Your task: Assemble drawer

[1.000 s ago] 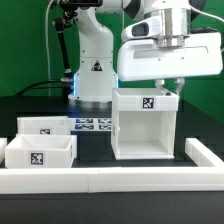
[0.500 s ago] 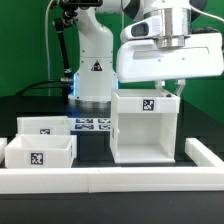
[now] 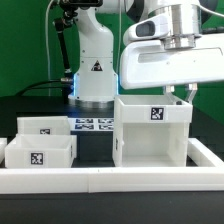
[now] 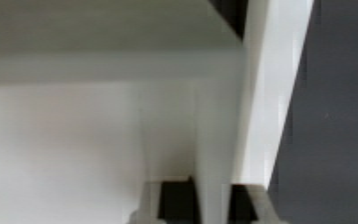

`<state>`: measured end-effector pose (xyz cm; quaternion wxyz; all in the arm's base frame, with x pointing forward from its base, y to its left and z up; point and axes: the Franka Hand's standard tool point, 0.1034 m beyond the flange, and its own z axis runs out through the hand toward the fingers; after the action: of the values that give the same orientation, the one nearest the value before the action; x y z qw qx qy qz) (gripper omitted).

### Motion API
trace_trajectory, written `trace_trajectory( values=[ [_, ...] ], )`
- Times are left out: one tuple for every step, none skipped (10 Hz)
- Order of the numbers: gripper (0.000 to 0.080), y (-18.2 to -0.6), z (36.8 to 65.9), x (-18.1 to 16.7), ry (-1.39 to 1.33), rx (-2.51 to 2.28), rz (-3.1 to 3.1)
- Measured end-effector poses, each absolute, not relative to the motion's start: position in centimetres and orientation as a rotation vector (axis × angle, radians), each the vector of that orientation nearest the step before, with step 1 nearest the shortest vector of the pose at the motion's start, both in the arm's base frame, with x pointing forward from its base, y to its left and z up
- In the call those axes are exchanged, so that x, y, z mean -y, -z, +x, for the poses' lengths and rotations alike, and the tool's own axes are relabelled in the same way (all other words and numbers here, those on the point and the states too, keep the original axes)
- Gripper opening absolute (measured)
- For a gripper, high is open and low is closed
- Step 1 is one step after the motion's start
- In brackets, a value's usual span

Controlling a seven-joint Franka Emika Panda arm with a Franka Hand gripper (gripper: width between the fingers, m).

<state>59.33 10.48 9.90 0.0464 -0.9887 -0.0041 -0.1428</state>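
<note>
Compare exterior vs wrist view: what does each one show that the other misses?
Exterior only: the shell whole, with its tag, plus the near tray, far tray, marker board and rail.
Wrist only: a blurry close-up of one shell wall seen edge-on, running down between the fingers.
Both: the shell, with the fingers at the top of its wall on the exterior view's right.

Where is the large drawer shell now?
On the exterior view's right, the large shell stands beside the front tray, behind the border rail, one wall in the gripper.
</note>
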Motion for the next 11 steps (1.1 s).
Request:
trace_trajectory(
  values=[
    [0.0038,-10.0,59.6,-10.4,0.443,0.007,-3.015],
    [0.0038,-10.1,59.6,-10.5,0.444,0.002,-3.014],
    [0.0038,-10.1,59.6,-10.5,0.444,-0.024,-3.008],
    [0.0038,-10.3,59.8,-10.6,0.447,-0.151,-2.985],
    [0.0038,-10.4,59.9,-10.7,0.450,-0.197,-2.974],
    [0.0038,-10.5,60.0,-10.7,0.453,-0.323,-2.943],
    [0.0039,-10.6,60.2,-10.8,0.457,-0.459,-2.906],
    [0.0039,-10.7,60.5,-10.8,0.488,-0.572,-2.862],
    [0.0045,-10.7,60.6,-10.9,0.506,-0.680,-2.818],
    [0.0049,-10.9,60.7,-10.8,0.519,-0.806,-2.762],
    [0.0049,-10.9,60.8,-10.5,0.520,-0.871,-2.731]
  ],
)
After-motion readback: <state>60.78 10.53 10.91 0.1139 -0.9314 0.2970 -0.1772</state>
